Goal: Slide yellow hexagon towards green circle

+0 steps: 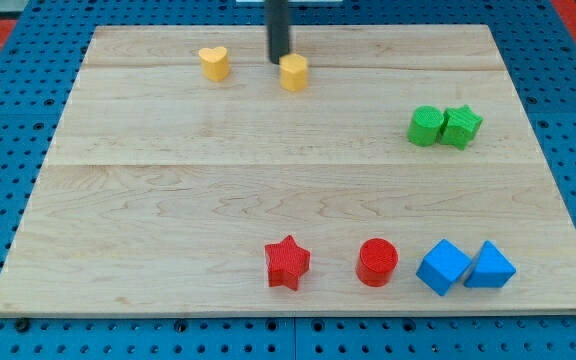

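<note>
The yellow hexagon (pixel 293 73) sits near the view's top, a little left of centre. My tip (pixel 280 61) is at the hexagon's upper left edge, touching or nearly touching it. The green circle (pixel 426 126) sits at the view's right, touching a green star (pixel 461 126) on its right. The hexagon is well apart from the green circle, up and to its left.
A yellow heart (pixel 214 63) lies left of the hexagon. Along the view's bottom are a red star (pixel 287 262), a red circle (pixel 377 262) and two blue blocks (pixel 443 266) (pixel 489 266). The wooden board (pixel 168 200) rests on a blue pegboard.
</note>
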Action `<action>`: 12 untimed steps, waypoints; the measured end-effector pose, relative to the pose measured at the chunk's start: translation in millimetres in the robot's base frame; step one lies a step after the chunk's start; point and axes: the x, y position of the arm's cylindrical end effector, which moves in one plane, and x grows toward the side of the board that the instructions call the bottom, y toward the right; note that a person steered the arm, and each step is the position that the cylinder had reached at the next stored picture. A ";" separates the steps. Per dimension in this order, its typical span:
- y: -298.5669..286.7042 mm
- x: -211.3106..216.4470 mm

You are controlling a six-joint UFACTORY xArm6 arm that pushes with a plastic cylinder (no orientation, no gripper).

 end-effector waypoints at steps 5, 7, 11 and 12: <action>2.6 70.8; -36.0 51.3; 13.3 73.4; -13.5 80.6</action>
